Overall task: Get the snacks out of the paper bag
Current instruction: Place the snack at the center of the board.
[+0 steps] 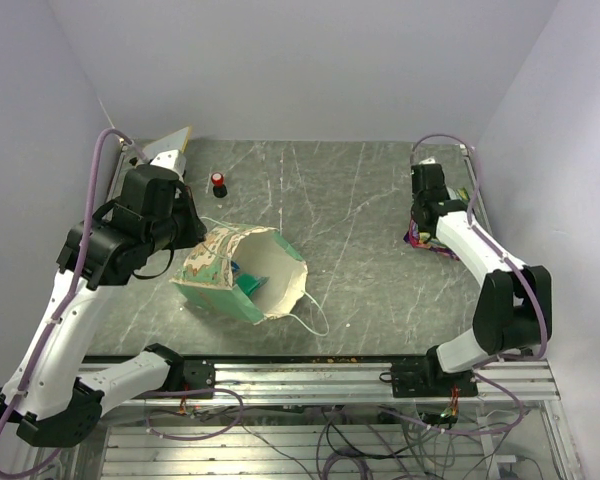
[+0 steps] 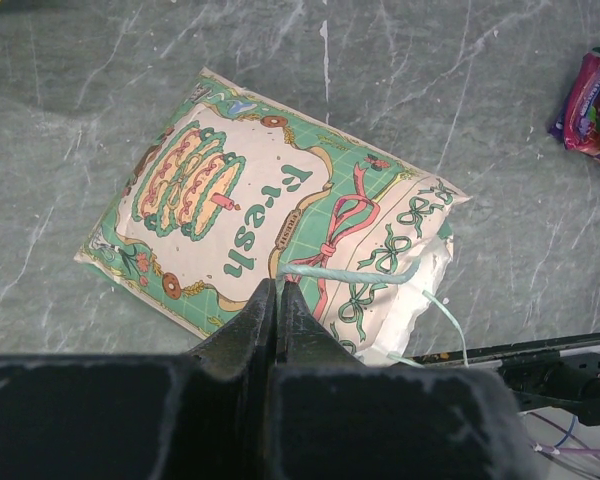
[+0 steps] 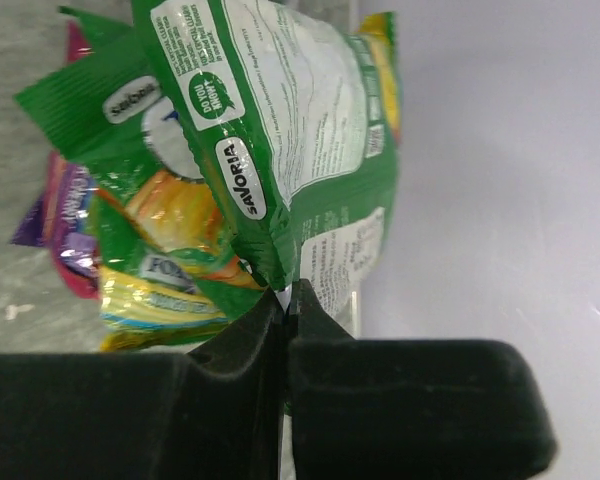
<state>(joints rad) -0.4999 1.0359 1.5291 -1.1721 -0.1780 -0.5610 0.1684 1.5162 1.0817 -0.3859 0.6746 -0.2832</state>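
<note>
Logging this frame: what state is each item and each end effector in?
Paper bag: on its side, mouth open.
Teal packet: inside the bag.
Green packet: gripped at its edge.
Other packets: out, piled on the table.
Bottle: upright, capped.
Left end effector: shut on the bag's string handle.
Right end effector: shut on the green packet.
</note>
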